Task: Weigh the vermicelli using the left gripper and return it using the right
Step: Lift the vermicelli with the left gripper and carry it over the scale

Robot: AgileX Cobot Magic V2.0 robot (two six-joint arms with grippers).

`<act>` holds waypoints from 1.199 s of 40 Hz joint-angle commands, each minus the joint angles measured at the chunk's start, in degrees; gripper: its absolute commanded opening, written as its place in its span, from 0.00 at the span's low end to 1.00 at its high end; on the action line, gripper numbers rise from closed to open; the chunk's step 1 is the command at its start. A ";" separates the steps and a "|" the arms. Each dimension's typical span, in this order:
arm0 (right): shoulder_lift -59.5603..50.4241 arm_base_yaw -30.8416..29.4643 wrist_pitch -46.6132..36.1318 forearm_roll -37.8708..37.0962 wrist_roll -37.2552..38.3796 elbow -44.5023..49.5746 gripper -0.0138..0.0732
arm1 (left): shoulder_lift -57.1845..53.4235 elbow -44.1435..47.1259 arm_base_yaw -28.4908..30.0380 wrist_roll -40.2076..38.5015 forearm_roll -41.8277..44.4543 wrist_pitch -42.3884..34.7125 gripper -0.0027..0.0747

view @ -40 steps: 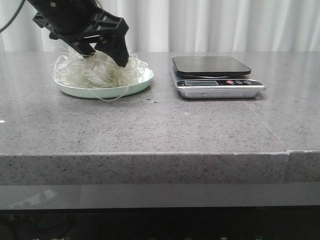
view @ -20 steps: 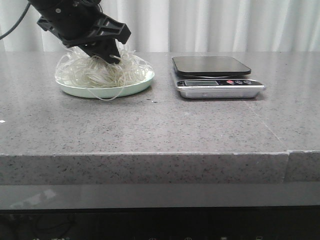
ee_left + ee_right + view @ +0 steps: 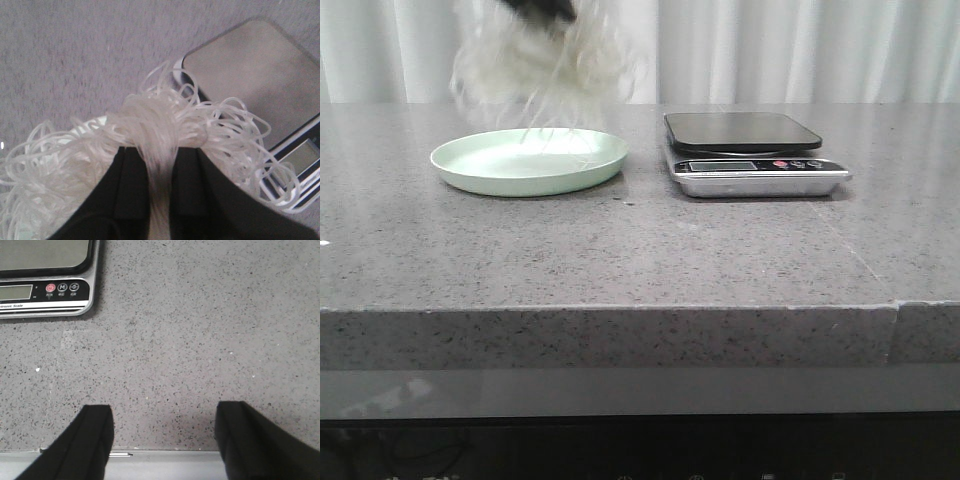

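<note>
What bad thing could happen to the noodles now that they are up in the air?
Loose loops hang from the vermicelli pinched in the left hand, so strands might slip out and land on the table or back on the plate. Long trailing loops could also drape over the scale and its buttons.

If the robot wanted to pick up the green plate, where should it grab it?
Probably by the rim. The green plate is round, shallow and lies flat on the counter, so only its raised edge gives fingers something to pinch. Coming from above, onto the near or left edge, looks best: the scale stands close on the other side, and the vermicelli hangs over the plate's middle.
</note>
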 commanded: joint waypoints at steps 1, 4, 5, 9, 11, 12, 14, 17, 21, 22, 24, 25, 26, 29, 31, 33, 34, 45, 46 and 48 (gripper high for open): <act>0.09 0.19 -2.97 -0.14 -0.60 -2.11 0.79 | -3.11 -6.44 -2.08 -0.10 -1.04 -4.63 0.24; 0.09 0.19 -2.97 -0.14 -0.60 -2.11 0.79 | -1.97 -9.67 -3.65 -0.10 -1.04 -5.33 0.24; 0.09 0.19 -2.97 -0.14 -0.60 -2.11 0.79 | -1.52 -10.66 -4.15 -0.10 -1.04 -5.46 0.24; 0.09 0.19 -2.97 -0.14 -0.60 -2.11 0.79 | 1.67 -15.42 -6.28 -0.10 -0.82 -5.86 0.24; 0.09 0.19 -2.97 -0.14 -0.60 -2.11 0.79 | 3.60 -17.70 -7.15 -0.10 -0.82 -5.86 0.24; 0.09 0.19 -2.97 -0.14 -0.60 -2.11 0.79 | 4.45 -18.64 -7.50 -0.10 -0.82 -5.86 0.24; 0.09 0.19 -2.97 -0.14 -0.60 -2.11 0.79 | 6.56 -20.72 -8.16 -0.10 -0.82 -6.11 0.24; 0.09 0.19 -2.97 -0.14 -0.60 -2.11 0.79 | 9.96 -23.49 -9.11 -0.10 -0.82 -7.20 0.24; 0.09 0.19 -2.97 -0.14 -0.60 -2.11 0.79 | 13.72 -25.96 -9.67 -0.10 -0.80 -8.13 0.24; 0.09 0.19 -2.91 -0.14 -0.60 -2.11 0.79 | 14.75 -26.52 -9.67 -0.10 -0.80 -8.45 0.24; 0.09 0.19 -2.91 -0.14 -0.60 -2.11 0.79 | 16.35 -26.94 -9.67 -0.10 -0.80 -9.22 0.24; 0.09 0.19 -2.91 -0.14 -0.60 -2.11 0.79 | 17.18 -27.11 -9.67 -0.10 -0.80 -9.40 0.24; 0.09 0.19 -2.91 -0.14 -0.60 -2.11 0.79 | 17.68 -27.27 -9.67 -0.10 -0.80 -9.71 0.24; 0.09 0.19 -2.91 -0.14 -0.60 -2.11 0.79 | 19.29 -27.27 -9.67 -0.10 -0.91 -9.80 0.26; 0.09 0.19 -2.91 -0.14 -0.60 -2.11 0.79 | 19.89 -27.27 -9.67 -0.10 -1.63 -9.53 0.31; 0.09 0.19 -2.86 -0.14 -0.60 -2.11 0.79 | 20.28 -27.27 -9.67 -0.10 -2.38 -9.10 0.39; 0.09 0.19 -2.86 -0.14 -0.60 -2.11 0.79 | 20.59 -27.27 -9.67 -0.10 -2.35 -8.97 0.43; 0.09 0.19 -2.63 -0.14 -0.60 -2.11 0.79 | 18.87 -27.27 -9.67 -0.10 -1.25 -7.41 0.62; 0.09 0.19 -2.63 -0.14 -0.60 -2.11 0.79 | 18.09 -27.27 -9.67 -0.10 -0.57 -6.91 0.62; 0.09 0.19 -2.56 -0.14 -0.60 -2.11 0.79 | 16.50 -27.27 -9.67 -0.10 0.71 -6.30 0.62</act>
